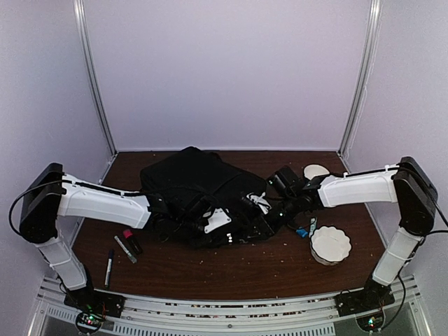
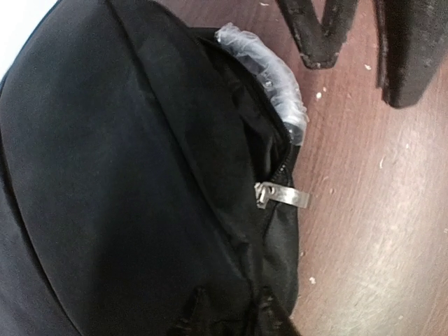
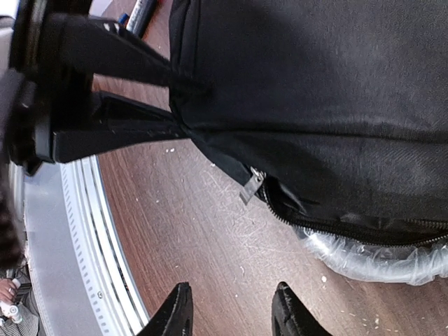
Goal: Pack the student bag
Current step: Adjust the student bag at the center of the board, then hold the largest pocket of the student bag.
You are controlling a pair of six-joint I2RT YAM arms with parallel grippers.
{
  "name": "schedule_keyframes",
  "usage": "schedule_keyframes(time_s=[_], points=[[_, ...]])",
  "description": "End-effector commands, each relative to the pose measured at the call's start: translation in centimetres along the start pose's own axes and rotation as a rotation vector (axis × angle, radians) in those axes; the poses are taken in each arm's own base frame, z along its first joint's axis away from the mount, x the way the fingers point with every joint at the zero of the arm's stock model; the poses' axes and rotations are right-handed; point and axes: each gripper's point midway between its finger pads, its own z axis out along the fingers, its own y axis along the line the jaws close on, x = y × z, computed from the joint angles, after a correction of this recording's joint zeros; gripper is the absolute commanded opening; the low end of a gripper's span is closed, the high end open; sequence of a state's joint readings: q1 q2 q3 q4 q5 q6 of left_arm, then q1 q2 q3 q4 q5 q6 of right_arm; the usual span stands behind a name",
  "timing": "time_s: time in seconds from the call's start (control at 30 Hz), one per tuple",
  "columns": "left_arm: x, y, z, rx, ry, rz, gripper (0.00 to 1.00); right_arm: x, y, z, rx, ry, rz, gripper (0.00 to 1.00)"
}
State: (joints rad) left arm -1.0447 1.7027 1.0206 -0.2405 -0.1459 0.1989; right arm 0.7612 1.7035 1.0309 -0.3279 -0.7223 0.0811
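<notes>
Student bag (image 1: 196,192) lies centred on the desk (image 1: 231,269), between my arms | right pincer (image 3: 231,290) spread, empty; left pincer (image 1: 192,215) state I cannot tell | I'd tuck the plastic wrap (image 3: 371,255) clear, then pinch the zip pull (image 3: 250,185).

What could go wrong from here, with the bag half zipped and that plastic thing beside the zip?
1. The plastic-wrapped carry handle of the student bag sits beside the open zip. Dragging the zipper pull past it could snag the plastic or jam.
2. The right fingers are open and off the small pull. A missed pinch might only shove the soft bag.
3. The markers lie outside the bag and may go unpacked.
</notes>
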Motion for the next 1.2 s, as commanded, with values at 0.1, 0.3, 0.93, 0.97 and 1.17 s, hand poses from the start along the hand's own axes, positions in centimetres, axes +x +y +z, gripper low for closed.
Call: schedule_keyframes(time_s=[0.1, 0.3, 0.93, 0.97, 1.17], points=[[-3.3, 1.8, 0.1, -0.04, -0.082, -0.055, 0.0, -1.2, 0.1, -1.4, 0.034, -0.06, -0.048, 0.37], [-6.3, 2.5, -0.1, 0.082, -0.228, -0.23, 0.0, -0.9, -0.4, -1.6, 0.067, -0.047, -0.043, 0.36], [-7.8, 2.4, 0.3, 0.167, -0.263, -0.277, 0.0, -1.8, -5.3, 1.6, 0.191, 0.003, 0.041, 0.45], [-7.8, 2.3, 0.3, 0.169, -0.263, -0.278, 0.0, -1.9, -5.5, 1.6, 0.201, -0.006, 0.038, 0.46], [-7.7, 2.3, 0.2, 0.175, -0.264, -0.281, 0.0, -2.9, -5.5, 2.4, 0.172, -0.045, 0.001, 0.49]])
